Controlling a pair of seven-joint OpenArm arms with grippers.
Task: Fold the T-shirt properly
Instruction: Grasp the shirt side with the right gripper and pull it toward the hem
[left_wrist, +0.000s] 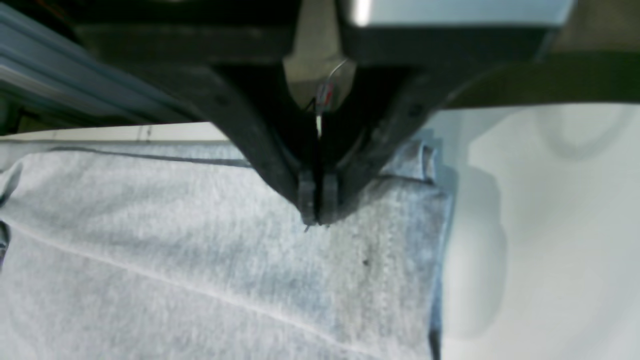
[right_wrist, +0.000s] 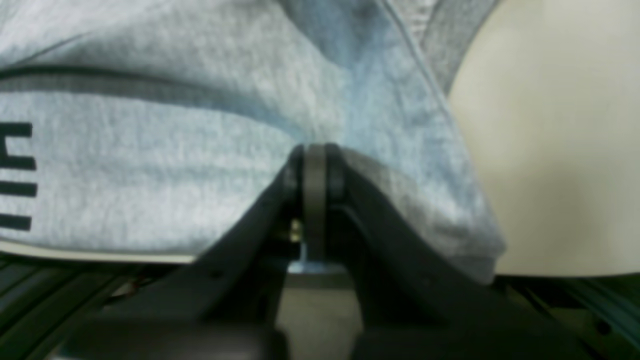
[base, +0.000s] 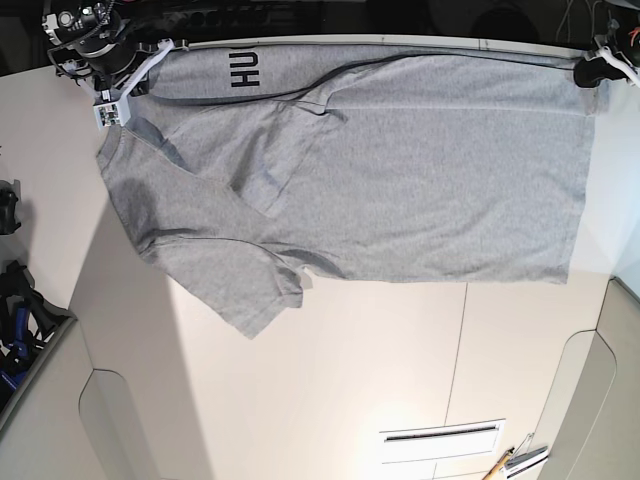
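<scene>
T-shirt (base: 400, 170), light heather grey, lies spread across upper half of the pale table (base: 330, 380) in base view, plain side up over most of its area, long axis running left-right. Hem end at right of that view, collar/shoulder end at left. One short sleeve (base: 245, 290) juts down-left toward table centre; fabric near it rumpled, w/ a folded-over flap around the middle-left. Along the far edge a strip is turned over, showing black block letters (base: 245, 70). Left gripper (left_wrist: 318, 212): jaws pressed together, tips down on the cloth near the hem corner; whether cloth is pinched between them can't be told from wrist view. In base view this gripper sits at the far right corner of the shirt (base: 590, 68). Right gripper (right_wrist: 314, 160): jaws closed w/ grey cloth bunched right at the tips, fabric draping up and away from them, so reads as a grip on the shirt's shoulder-end edge; in base view it's at the far left corner (base: 110, 95). Black lettering also visible at left of right wrist view (right_wrist: 17, 175). Table edge w/ dark frame beyond, both wrist views.
</scene>
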